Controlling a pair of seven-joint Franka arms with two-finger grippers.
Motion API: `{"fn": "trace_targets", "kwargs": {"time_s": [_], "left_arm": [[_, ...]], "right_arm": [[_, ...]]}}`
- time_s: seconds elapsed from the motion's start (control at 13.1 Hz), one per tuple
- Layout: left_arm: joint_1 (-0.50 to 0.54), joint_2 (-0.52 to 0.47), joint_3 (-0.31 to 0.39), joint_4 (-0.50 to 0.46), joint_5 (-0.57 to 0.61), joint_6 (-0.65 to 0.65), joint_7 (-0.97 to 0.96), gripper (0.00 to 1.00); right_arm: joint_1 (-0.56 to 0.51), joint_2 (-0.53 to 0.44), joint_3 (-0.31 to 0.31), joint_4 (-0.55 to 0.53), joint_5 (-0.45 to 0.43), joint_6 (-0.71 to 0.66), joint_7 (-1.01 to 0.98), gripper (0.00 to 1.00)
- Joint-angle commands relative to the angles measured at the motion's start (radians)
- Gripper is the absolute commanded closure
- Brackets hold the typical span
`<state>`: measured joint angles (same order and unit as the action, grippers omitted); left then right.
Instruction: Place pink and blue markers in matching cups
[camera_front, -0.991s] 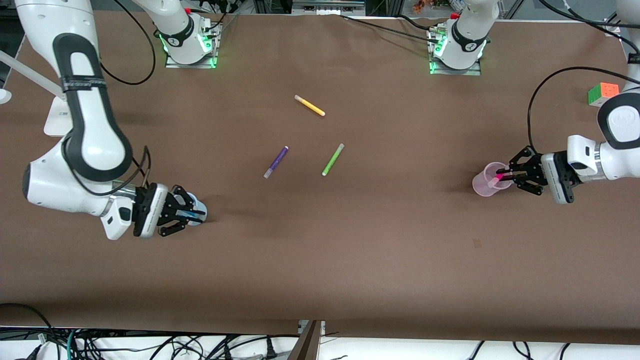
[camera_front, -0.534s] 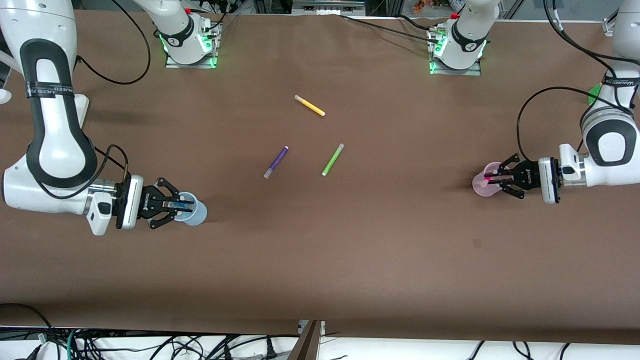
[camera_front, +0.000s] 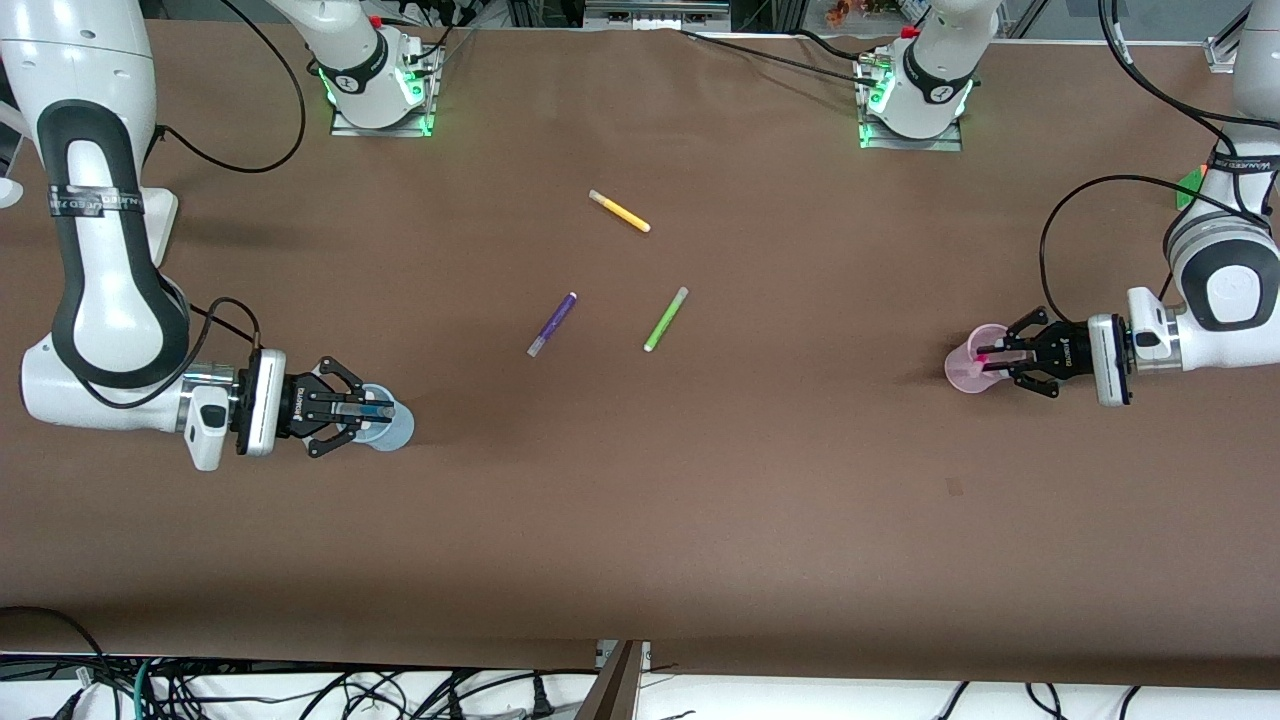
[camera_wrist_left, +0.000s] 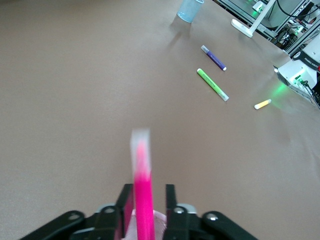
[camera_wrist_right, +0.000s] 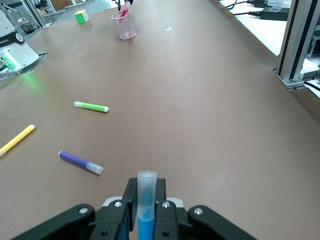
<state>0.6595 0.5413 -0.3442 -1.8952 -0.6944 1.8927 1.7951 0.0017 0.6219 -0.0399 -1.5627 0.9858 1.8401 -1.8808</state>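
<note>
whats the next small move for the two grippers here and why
Probably let go: the right gripper holds the blue marker upright over the blue cup, and the left gripper, its fingers loosening, has the pink marker in the pink cup.

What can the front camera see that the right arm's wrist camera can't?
Only the front view shows the blue cup under the right gripper and both arms' bases. Only the right wrist view shows the colourful cube whole. Both show the blue marker held in the right gripper, the pink cup with the pink marker, and the purple pen, green pen and yellow pen lying between the cups.
</note>
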Motion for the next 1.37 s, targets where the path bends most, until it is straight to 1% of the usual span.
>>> {"fn": "trace_targets", "kwargs": {"time_s": [0.0, 0.08, 0.15, 0.23, 0.3, 0.46, 0.61, 0.69, 0.76, 0.84, 0.91, 1.07, 1.14, 1.22, 1.3], "left_arm": [[0.023, -0.011, -0.009, -0.005, -0.033, 0.006, 0.069, 0.0], [0.023, -0.011, -0.009, -0.005, -0.033, 0.006, 0.069, 0.0], [0.023, -0.012, -0.009, -0.001, -0.033, 0.006, 0.064, 0.0], [0.023, -0.017, -0.009, 0.017, -0.033, 0.006, 0.049, 0.0], [0.023, -0.03, -0.009, 0.039, -0.03, -0.001, -0.009, 0.0], [0.011, -0.128, -0.019, 0.054, -0.005, -0.018, -0.24, 0.0], [-0.049, -0.265, -0.022, 0.062, 0.112, -0.029, -0.554, 0.0], [-0.09, -0.321, -0.024, 0.07, 0.171, -0.046, -0.704, 0.0], [-0.124, -0.361, -0.024, 0.099, 0.227, -0.062, -0.843, 0.0], [-0.158, -0.377, -0.024, 0.143, 0.296, -0.104, -0.964, 0.0], [-0.184, -0.377, -0.024, 0.213, 0.355, -0.153, -1.079, 0.0], [-0.233, -0.362, -0.024, 0.383, 0.482, -0.248, -1.276, 0.0], [-0.254, -0.356, -0.022, 0.424, 0.515, -0.266, -1.354, 0.0], [-0.264, -0.359, -0.025, 0.442, 0.554, -0.277, -1.451, 0.0], [-0.302, -0.363, -0.026, 0.458, 0.612, -0.297, -1.546, 0.0]], "right_arm": [[-0.016, 0.006, 0.012, -0.01, 0.039, 0.004, -0.028, 0.92], [-0.016, 0.016, 0.012, -0.01, 0.039, 0.004, -0.026, 0.89], [-0.016, 0.018, 0.011, -0.01, 0.039, 0.004, -0.017, 0.67], [-0.016, 0.016, 0.011, -0.007, 0.039, 0.004, -0.005, 0.16], [-0.012, 0.01, 0.011, 0.004, 0.034, 0.004, 0.024, 0.0], [-0.003, -0.011, 0.009, 0.047, -0.022, 0.002, 0.217, 0.0], [0.009, -0.013, 0.014, 0.125, -0.131, -0.001, 0.465, 0.0], [0.023, -0.014, 0.015, 0.154, -0.186, -0.001, 0.603, 0.0], [0.037, -0.013, 0.015, 0.194, -0.231, -0.002, 0.765, 0.0], [0.05, -0.013, 0.015, 0.235, -0.281, -0.004, 0.925, 0.0], [0.061, -0.013, 0.015, 0.257, -0.35, -0.007, 1.085, 0.0], [0.08, -0.027, 0.015, 0.282, -0.479, -0.039, 1.364, 0.0], [0.083, -0.037, 0.014, 0.303, -0.527, -0.094, 1.475, 0.0], [0.083, -0.04, 0.012, 0.35, -0.573, -0.158, 1.544, 0.0], [0.083, -0.04, 0.009, 0.399, -0.632, -0.239, 1.59, 0.0]]}}
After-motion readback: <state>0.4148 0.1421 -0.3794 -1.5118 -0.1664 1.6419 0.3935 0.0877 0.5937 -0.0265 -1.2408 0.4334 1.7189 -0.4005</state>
